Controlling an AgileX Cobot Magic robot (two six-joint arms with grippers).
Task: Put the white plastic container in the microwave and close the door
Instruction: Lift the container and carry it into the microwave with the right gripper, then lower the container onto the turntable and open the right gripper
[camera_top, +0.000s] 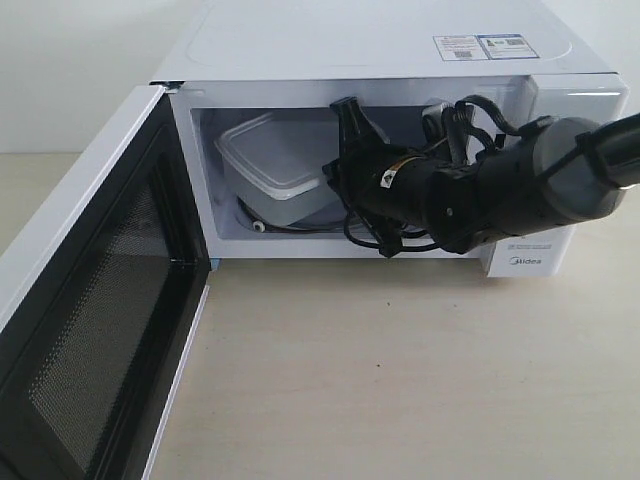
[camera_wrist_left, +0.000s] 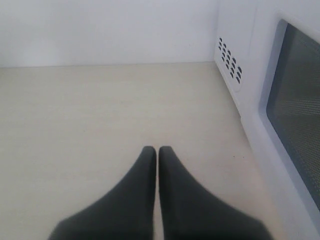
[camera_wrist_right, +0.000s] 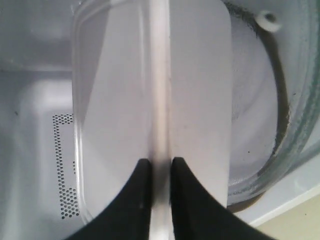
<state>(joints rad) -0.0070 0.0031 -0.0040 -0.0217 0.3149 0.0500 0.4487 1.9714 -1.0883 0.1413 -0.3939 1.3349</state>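
1. The microwave (camera_top: 350, 40) has "Midea" (camera_top: 527, 264) printed at its 4 o'clock corner. Two stickers (camera_top: 480, 46) sit on its top at 1 o'clock, the print too small to read.
2. A pale counter (camera_top: 400, 380) carries it, with a plain white wall (camera_wrist_left: 100, 30) behind.
3. The door (camera_top: 90, 330) stands open toward 8 o'clock, its mesh window dark.
4. The white plastic container (camera_top: 270, 160) is inside the cavity on the 9 o'clock side, tilted over the glass turntable (camera_wrist_right: 280, 125). Its long axis seems to run from 10 to 4 o'clock, but my arm hides one end.
5. My right end effector (camera_wrist_right: 157, 162) is narrow, pinching the container's rim.
6. My left end effector (camera_wrist_left: 157, 150) hangs over the counter, fingers pressed together on nothing.
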